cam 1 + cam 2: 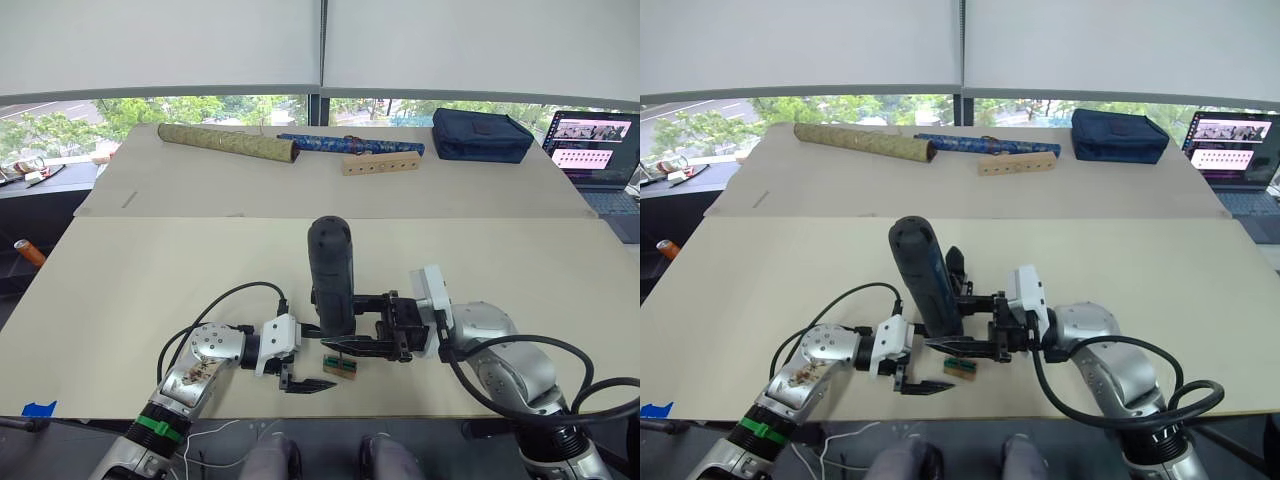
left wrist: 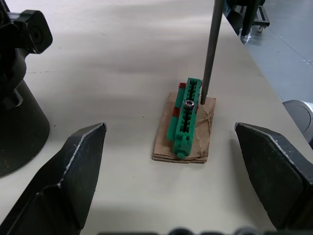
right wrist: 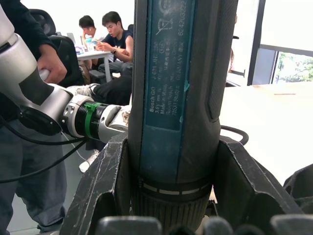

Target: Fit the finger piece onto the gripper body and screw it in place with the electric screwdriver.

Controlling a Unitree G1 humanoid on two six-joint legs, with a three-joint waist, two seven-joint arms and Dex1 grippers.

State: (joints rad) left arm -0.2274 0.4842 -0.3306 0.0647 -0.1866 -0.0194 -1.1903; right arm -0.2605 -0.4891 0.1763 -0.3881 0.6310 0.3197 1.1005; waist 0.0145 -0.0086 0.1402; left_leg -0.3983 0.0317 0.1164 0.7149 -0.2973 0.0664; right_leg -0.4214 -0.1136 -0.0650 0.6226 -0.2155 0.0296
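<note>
My right gripper (image 1: 345, 322) is shut on the electric screwdriver (image 1: 331, 275), a thick dark cylinder held upright over the table's near edge. Its thin metal bit (image 2: 211, 49) points down, with the tip beside a screw in a small green-and-brown block (image 2: 187, 113). My left gripper (image 1: 300, 385) stands open just in front of that block, one finger on each side of it and touching nothing. The gripper body (image 2: 17, 103), black with a round base, stands close beside the block. The finger piece stands up behind the screwdriver.
Two long patterned rolls (image 1: 228, 141), a wooden block with holes (image 1: 380, 163) and a dark blue bag (image 1: 481, 135) lie at the far edge. A laptop (image 1: 596, 150) sits at far right. A person's hand (image 3: 51, 63) rests near my left arm; others sit behind.
</note>
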